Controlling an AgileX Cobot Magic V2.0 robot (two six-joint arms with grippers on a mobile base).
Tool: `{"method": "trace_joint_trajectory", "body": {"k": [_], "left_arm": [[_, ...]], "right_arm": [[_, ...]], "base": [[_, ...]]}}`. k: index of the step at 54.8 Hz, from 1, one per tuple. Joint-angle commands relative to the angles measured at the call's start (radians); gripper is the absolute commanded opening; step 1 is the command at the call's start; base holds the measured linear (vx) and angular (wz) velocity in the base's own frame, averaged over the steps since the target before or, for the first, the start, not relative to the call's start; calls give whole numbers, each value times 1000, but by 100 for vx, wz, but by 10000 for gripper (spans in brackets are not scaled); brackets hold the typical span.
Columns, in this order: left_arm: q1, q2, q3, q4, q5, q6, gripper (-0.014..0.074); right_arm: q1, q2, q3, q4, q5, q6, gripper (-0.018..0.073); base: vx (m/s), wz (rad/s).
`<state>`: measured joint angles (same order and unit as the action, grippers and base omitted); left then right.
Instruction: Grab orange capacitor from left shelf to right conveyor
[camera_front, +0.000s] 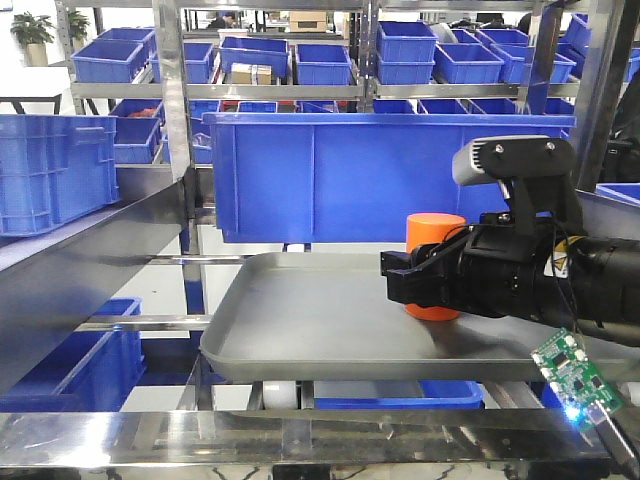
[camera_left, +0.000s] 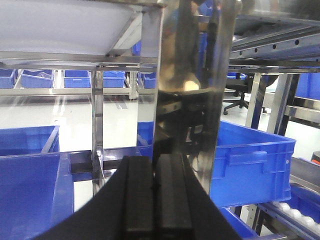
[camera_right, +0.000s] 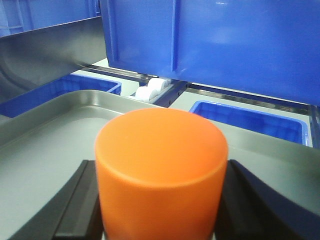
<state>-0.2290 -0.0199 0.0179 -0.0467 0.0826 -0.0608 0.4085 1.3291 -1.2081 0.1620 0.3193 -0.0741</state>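
Black plastic fingers (camera_right: 75, 210) of the right gripper (camera_front: 408, 278) close on either side of the bright orange capacitor (camera_front: 434, 232), a smooth flat-topped cylinder. The right wrist view shows no gap between fingers and wall, so I judge it pinched rather than merely bracketed. The hold sits around the middle of the body, which should keep the upright cylinder from tipping when it is raised. Below the gripper, the capacitor's base appears to rest on the shallow grey rounded-corner tray (camera_front: 300, 330), so the lift has not begun. Beyond and above the fingertips is a large blue plastic bin (camera_front: 330, 175). It leaves the space above the capacitor open, though the arm reaches in level from the side. Around all of this stands the shiny steel-framed left shelf (camera_front: 175, 100). The right conveyor is not in view, so the carry there can only follow a pull-back out of the rack. The left gripper (camera_left: 155, 200), well apart, has its dark fingers pressed nearly together on nothing, facing a polished steel post (camera_left: 187, 100).
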Motion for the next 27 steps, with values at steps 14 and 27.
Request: {"method": "trace_joint_trajectory", "body": {"k": [14, 27], "left_arm": [[-8, -4, -30, -5, -83, -6, -6], [-8, -4, -30, -5, -83, -6, -6]], "right_arm": [[1, -158, -37, -47, 46, -3, -8], [1, -389, -30, -143, 155, 2, -8]], "base": [[0, 0], [0, 0]]}}
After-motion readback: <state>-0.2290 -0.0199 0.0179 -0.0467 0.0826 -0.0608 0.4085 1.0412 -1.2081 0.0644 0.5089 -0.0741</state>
